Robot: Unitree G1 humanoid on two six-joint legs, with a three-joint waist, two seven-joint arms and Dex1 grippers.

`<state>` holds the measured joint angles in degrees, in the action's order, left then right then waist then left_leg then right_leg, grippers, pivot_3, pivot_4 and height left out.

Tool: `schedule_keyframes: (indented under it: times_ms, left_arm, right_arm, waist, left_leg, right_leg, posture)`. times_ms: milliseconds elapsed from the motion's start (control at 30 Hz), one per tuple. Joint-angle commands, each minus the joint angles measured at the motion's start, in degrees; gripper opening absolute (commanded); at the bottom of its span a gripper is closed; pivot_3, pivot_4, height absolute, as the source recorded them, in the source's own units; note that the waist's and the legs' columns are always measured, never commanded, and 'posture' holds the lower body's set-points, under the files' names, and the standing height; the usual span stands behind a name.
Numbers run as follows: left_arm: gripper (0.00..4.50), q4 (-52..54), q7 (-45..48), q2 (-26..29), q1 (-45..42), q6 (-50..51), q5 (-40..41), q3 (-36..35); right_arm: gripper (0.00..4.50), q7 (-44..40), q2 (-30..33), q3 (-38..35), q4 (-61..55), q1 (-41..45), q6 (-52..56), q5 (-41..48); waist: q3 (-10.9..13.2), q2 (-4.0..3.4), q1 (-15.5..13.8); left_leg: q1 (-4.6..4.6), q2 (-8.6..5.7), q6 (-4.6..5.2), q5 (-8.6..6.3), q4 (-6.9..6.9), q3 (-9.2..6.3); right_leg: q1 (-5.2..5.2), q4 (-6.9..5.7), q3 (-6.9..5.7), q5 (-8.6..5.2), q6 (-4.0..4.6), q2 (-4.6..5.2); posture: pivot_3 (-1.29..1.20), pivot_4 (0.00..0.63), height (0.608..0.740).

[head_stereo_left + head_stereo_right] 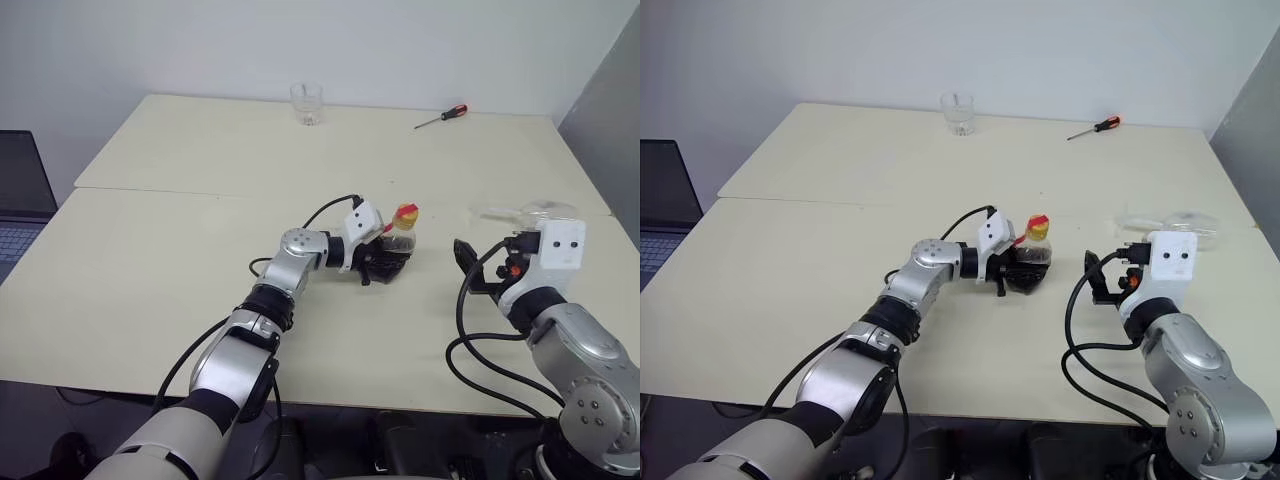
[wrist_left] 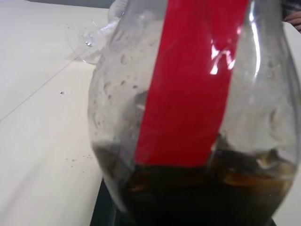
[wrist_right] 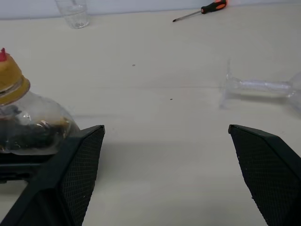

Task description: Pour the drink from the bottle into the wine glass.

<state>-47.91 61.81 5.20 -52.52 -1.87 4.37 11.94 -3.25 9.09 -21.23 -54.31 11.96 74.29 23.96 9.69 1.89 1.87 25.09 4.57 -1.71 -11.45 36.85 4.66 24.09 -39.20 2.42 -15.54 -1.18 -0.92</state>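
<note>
The left gripper [image 1: 1012, 268] pinches the squat clear plastic bottle [image 1: 1032, 258] of dark brown drink [image 2: 202, 193]. Right of the bottle, the clear wine glass [image 3: 263, 87] lies toppled beyond the spread right gripper [image 3: 169, 160]; pouring now would likely spill.

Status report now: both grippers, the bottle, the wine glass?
Left gripper shut on bottle, held above table. Right gripper open, holding nothing. Wine glass lying on its side. Nothing between them.

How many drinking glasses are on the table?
2. A tumbler stands at the far edge; a wine glass lies on its side near the right gripper.
</note>
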Motion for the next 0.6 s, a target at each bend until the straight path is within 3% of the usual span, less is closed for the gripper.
schedule_keyframes:
  times_ms: [33,133,367,600]
  left_arm:
    - [0.86,0.96,-0.12,-0.36,-1.58,-1.56,0.39,-0.95]
    - [0.86,0.96,-0.19,-0.23,-1.68,-1.56,0.37,-1.06]
    - [0.86,1.43,-0.49,-0.08,-1.47,-1.53,0.34,-1.21]
    - [0.86,2.14,-0.80,-0.09,-1.23,-1.25,0.38,-1.25]
  right_arm:
    - [4.50,-2.83,0.79,-0.42,-3.57,1.16,-0.47,3.45]
    - [4.50,-3.88,-0.86,1.31,-4.32,3.97,0.89,7.14]
    - [4.50,2.08,-5.15,6.48,-0.14,12.23,1.14,5.66]
    - [4.50,3.83,-6.11,9.39,3.73,13.17,-1.98,3.88]
  waist:
    - [0.00,0.00,0.00]
    - [0.00,0.00,0.06]
    - [0.00,0.00,-0.01]
    - [0.00,0.00,-0.03]
  left_leg:
    - [0.00,0.00,0.00,0.00,0.00,0.00]
    - [0.00,-0.01,0.00,0.00,0.00,0.01]
    - [0.03,0.00,0.00,0.00,0.00,-0.02]
    - [0.11,-0.01,0.00,0.00,0.02,0.04]
  right_leg:
    - [0.00,0.00,0.00,0.00,0.00,0.00]
    - [0.00,0.01,0.04,0.00,0.00,0.00]
    - [0.00,0.06,0.00,0.00,0.00,-0.01]
    - [0.02,0.12,0.00,0.03,0.05,0.04]
  posture:
    - [0.00,0.150,0.740]
    - [0.00,0.150,0.740]
    - [0.00,0.150,0.740]
    - [0.00,0.150,0.740]
